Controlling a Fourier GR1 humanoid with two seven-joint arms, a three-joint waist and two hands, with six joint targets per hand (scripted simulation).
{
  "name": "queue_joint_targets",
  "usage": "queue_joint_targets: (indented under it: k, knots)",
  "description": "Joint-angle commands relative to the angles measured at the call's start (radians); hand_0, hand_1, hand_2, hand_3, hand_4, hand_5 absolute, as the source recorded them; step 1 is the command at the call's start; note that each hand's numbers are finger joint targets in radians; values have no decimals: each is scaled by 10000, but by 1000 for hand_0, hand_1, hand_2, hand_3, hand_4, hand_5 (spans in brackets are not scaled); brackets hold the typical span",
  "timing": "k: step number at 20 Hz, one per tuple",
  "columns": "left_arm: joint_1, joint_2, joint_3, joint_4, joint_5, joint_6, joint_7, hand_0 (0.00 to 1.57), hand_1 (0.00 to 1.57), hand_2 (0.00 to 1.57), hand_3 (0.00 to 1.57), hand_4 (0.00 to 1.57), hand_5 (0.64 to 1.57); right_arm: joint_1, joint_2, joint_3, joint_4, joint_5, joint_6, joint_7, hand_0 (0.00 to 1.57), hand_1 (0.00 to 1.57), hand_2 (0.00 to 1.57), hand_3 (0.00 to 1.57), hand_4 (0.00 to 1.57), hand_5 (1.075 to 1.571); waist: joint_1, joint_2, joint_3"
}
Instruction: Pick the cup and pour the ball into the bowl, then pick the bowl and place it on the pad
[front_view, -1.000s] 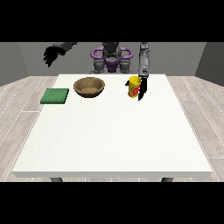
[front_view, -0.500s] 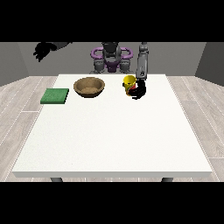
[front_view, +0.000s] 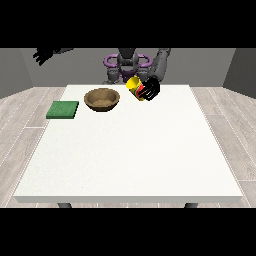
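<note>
Yellow plastic cup (front_view: 134, 84) clamped in hand at view's right (front_view: 148, 90), tilted towards brown wooden bowl (front_view: 102, 99); pour unfinished, green square pad (front_view: 63, 109) bare.

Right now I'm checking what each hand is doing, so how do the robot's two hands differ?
The black hand at the view's right is curled round the tilted yellow cup above the white table, just right of the brown wooden bowl. The black hand at the view's left holds nothing and is raised high, out beyond the table's left edge, above the green square pad. Both are black.
</note>
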Motion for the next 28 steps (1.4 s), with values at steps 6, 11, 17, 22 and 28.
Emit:
queue_joint_targets:
  k: [6, 11, 17, 22, 28]
  knots:
    - [-1974, -519, -2338, 1193, -3786, 585, 4579, 1362, 1362, 1571, 1571, 1448, 1533, 336, -145, -209, 1465, 260, 437, -645, 0, 0, 0, 0, 681, 1559, 358, -850, -22]
    - [-3499, -789, -3252, 1739, -5398, -347, 6498, 1359, 1359, 1571, 1571, 1466, 1531, 327, -355, -366, 2306, 202, 982, -1086, 0, 0, 0, 0, 675, 1556, 377, -728, -15]
    - [-4118, -803, -4616, 2274, -7175, -995, 8480, 1367, 1367, 1571, 1571, 1312, 1563, -242, -442, -132, 2363, 89, 1005, -509, 0, 0, 0, 154, 697, 1557, -17, -870, -34]
    - [-4698, -806, -5918, 2227, -8267, -2691, 9933, 1396, 1396, 1571, 1571, 1038, 1571, -627, 135, 361, 2425, 382, 737, -617, 0, 0, 0, 265, 691, 1554, -557, -1102, -37]
    - [-4461, -807, -6852, 697, -8301, -4952, 9526, 254, 254, 1235, 1557, 1077, 1570, -943, 197, 474, 2864, 709, 454, -825, 0, 0, 0, 324, 690, 1553, -327, -1160, -44]
